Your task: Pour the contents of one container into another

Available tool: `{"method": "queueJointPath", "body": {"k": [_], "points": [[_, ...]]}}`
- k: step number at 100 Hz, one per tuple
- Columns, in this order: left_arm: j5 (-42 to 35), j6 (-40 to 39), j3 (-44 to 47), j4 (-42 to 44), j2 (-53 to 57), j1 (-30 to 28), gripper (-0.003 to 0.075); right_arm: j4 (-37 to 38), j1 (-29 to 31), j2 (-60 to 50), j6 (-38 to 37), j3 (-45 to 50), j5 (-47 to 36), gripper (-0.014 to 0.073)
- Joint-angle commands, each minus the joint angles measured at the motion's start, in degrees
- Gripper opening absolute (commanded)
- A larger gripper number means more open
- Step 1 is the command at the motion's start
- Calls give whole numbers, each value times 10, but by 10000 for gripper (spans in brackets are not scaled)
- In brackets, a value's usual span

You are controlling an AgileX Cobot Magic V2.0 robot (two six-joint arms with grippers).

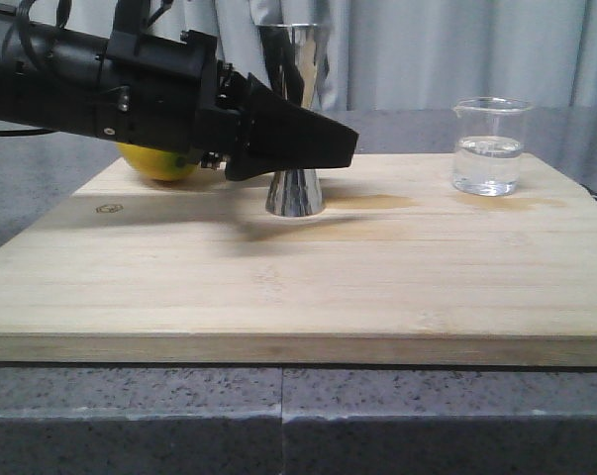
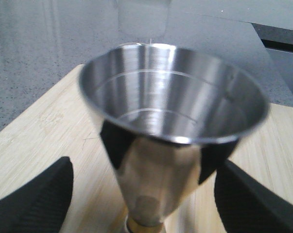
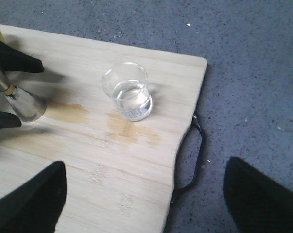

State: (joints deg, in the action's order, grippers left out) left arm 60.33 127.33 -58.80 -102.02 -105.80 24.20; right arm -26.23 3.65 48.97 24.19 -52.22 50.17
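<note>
Your left tool (image 1: pixel 328 143) sits around the waist of the jigger (image 1: pixel 295 188), its two fingers (image 2: pixel 34 199) spread to either side of the steel with a gap showing between each and the metal in the left wrist view. So it reads as open and straddling, holding nothing yet; you would judge it placed there to steady the jigger as the receiving vessel. The jigger stands upright on the wooden board (image 1: pixel 298 297), between the fingers, and its upper cup looks empty.

The beaker (image 1: pixel 490 146) stands well off to the far side of the left tool, upright and holding clear liquid. In the right wrist view it (image 3: pixel 128 97) lies ahead of your right tool (image 3: pixel 146 204), well apart from the fingers (image 3: pixel 29 199), which are spread wide with nothing between them. That arm looks staged for a reach to the beaker.

Hard to read: the left tool hides the jigger's waist from the front, and the yellow fruit (image 1: pixel 159 163) behind the arm is largely covered. Darker patches on the board beside jigger and beaker may be damp; you cannot tell. The right tool is out of the front view.
</note>
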Motion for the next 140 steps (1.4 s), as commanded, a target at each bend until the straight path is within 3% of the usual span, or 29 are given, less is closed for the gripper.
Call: {"method": "queueJointPath", "body": {"k": [1, 44, 77, 93, 140], "points": [[33, -9, -12, -38, 23, 1, 544, -14, 4, 0, 8, -19, -24, 592], [44, -11, -12, -27, 23, -6, 536, -14, 4, 0, 8, -19, -23, 592], [45, -11, -12, -29, 23, -6, 262, -12, 4, 0, 8, -19, -23, 592], [45, -11, -12, -29, 23, -6, 169, -12, 4, 0, 8, -19, -23, 592], [57, -11, -12, -32, 23, -6, 155, -12, 4, 0, 8, -19, -26, 592]]}}
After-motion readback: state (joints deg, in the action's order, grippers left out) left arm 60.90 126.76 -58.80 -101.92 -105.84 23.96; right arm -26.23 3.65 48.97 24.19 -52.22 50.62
